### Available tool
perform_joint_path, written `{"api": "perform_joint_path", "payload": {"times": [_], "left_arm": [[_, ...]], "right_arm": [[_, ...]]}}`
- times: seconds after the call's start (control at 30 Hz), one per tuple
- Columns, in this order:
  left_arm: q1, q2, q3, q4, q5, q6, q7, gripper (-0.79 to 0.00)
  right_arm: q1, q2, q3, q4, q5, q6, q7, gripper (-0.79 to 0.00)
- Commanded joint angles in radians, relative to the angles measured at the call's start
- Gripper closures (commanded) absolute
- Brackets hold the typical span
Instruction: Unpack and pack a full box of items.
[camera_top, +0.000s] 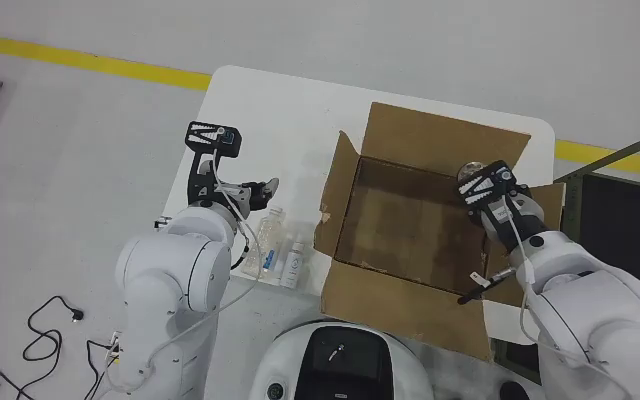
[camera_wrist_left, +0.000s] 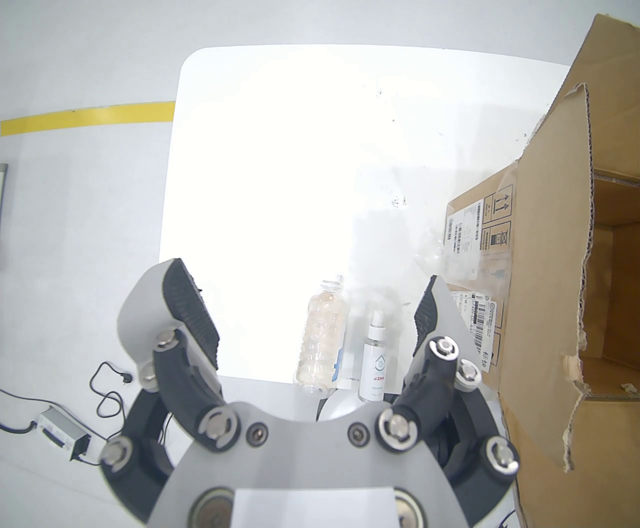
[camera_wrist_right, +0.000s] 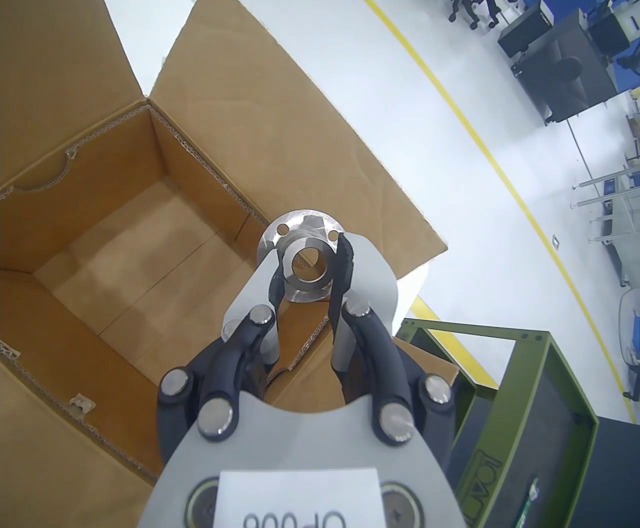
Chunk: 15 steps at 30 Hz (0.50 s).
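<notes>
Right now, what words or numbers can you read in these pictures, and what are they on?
Cardboard box side: a two-arrows-up sign; its shipping labels are too small to read.
Small white bottle: label too blurred to read.
White tag behind the right gripper: upside down, cut off, reads about "OP008".

White tabletop (camera_top: 270, 110) with rounded corners, yellow floor stripe (camera_top: 100, 62) beyond the tabletop's far side, green metal frame (camera_wrist_right: 475, 333) beside its right end, corded power adapter (camera_wrist_left: 60, 425) on the floor off its near left corner.

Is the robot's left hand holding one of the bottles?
No, the left hand is open and empty, while the clear bottle and the white spray bottle lie on the table.
</notes>
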Motion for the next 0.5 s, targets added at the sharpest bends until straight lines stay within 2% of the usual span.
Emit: {"api": "perform_joint_path", "payload": {"times": [0.0, 0.2, 0.47], "left_arm": [[0.0, 0.0, 0.0, 0.0, 0.0, 0.0, 0.0, -0.785], [0.0, 0.0, 0.0, 0.0, 0.0, 0.0, 0.0, -0.785], [0.0, 0.0, 0.0, 0.0, 0.0, 0.0, 0.0, -0.785]], "right_arm": [[-0.002, 0.0, 0.0, 0.001, 0.001, 0.002, -0.006, 0.0], [-0.017, 0.005, 0.092, 0.0, 0.033, 0.033, -0.066, 0.0], [0.004, 0.016, 0.301, 0.0, 0.173, 0.033, -0.067, 0.0]]}}
